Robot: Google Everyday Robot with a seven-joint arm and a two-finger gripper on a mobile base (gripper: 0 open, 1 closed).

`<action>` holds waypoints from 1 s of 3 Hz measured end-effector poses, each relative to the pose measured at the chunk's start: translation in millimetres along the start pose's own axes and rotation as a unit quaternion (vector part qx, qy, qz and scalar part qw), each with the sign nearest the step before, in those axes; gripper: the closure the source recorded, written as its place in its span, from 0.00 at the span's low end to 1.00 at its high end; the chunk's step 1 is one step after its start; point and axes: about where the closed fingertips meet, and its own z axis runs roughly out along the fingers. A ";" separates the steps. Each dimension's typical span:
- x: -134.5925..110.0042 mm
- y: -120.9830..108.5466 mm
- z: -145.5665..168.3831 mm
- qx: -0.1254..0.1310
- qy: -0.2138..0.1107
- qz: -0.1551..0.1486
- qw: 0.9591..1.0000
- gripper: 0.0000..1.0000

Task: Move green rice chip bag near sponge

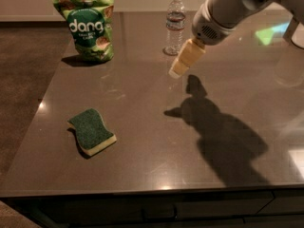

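The green rice chip bag [89, 26] stands upright at the far left of the dark table, its white "dang" lettering facing me. The sponge [92, 131], dark green on top over pale yellow foam, lies flat at the near left, well apart from the bag. My gripper [179, 69] hangs above the table's middle, to the right of the bag and just below the water bottle in the picture. It holds nothing that I can see. The arm reaches in from the upper right.
A clear plastic water bottle [175, 24] stands at the far middle, close behind the gripper. The table's left edge [45, 99] borders a dark floor. The near edge [152, 190] runs along the bottom. The arm's shadow [223, 137] falls on the right half.
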 end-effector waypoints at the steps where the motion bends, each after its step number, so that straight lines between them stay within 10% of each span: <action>1: -33.9 -7.9 18.2 -0.001 -0.039 0.008 0.999 0.00; 3: -97.5 -9.6 46.1 -0.014 -0.103 0.014 0.994 0.00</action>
